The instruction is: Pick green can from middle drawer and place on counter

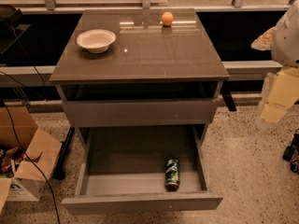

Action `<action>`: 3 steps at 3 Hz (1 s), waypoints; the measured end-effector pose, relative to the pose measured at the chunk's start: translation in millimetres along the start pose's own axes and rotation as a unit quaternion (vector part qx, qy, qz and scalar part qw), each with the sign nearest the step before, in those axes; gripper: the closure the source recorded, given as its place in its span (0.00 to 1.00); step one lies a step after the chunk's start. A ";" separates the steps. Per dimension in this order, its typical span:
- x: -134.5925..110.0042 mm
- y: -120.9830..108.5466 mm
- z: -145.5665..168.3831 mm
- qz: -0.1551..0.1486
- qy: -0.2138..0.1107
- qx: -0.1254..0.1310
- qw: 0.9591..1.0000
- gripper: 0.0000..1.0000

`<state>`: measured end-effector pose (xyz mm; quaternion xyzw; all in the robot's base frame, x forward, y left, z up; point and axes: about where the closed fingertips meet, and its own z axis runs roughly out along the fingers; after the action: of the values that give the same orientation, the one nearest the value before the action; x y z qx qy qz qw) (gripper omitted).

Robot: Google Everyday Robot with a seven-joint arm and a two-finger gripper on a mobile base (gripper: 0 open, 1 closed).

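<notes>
Green can (172, 174), cylindrical; hand (279, 99) far right

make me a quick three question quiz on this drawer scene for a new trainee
1. True or false: the green can lies on its side in the open middle drawer.
2. What shares the counter with the white bowl? A) orange ball B) mug C) spoon
3. Fill in: the gripper hangs at the picture's ____ edge, apart from the can.
Key: 1 true; 2 A; 3 right.
</notes>
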<state>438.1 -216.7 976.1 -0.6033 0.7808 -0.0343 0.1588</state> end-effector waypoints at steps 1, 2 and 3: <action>0.0 0.0 0.1 0.000 0.000 0.000 1.000 0.00; -8.1 3.4 26.8 0.034 0.000 -0.021 0.999 0.00; -14.4 8.8 75.8 0.091 -0.009 -0.062 0.994 0.00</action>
<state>455.1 -190.1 905.1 -0.5387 0.8316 0.0346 0.1309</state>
